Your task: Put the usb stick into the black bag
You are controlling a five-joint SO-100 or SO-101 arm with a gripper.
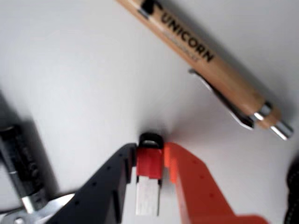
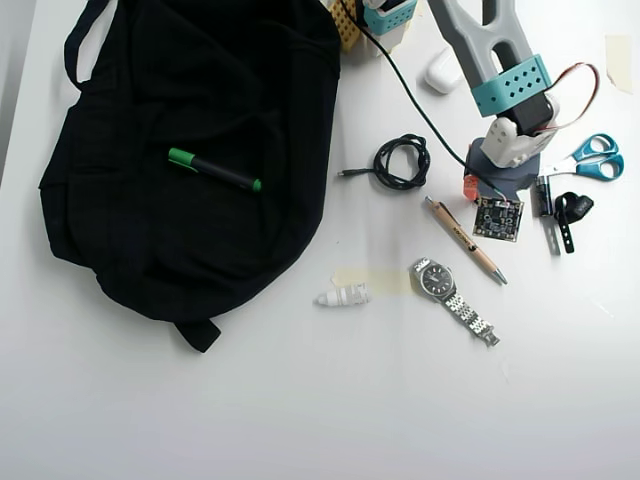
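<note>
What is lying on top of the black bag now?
In the overhead view a green-capped marker lies on the black bag, on its upper middle. Nothing else rests on it. The bag's inside cannot be seen; fabric covers it.

You see the black bag [image 2: 190, 160] spread flat over the desk's [image 2: 300, 400] upper left corner, a green-capped marker [image 2: 213, 171] lying on its fabric. Toward the upper right, the arm [image 2: 497, 75] reaches down from the top edge; its jaws are closed on a red USB stick. A coiled black cable [image 2: 400, 161] lies between bag and arm. Just below the arm sit a wooden pen [image 2: 465, 240] and a wristwatch [image 2: 445, 287] with metal band, with a small white ribbed piece [image 2: 342, 296] left of the watch. Blue-handled scissors [image 2: 590, 158] lie near the right edge.
</note>
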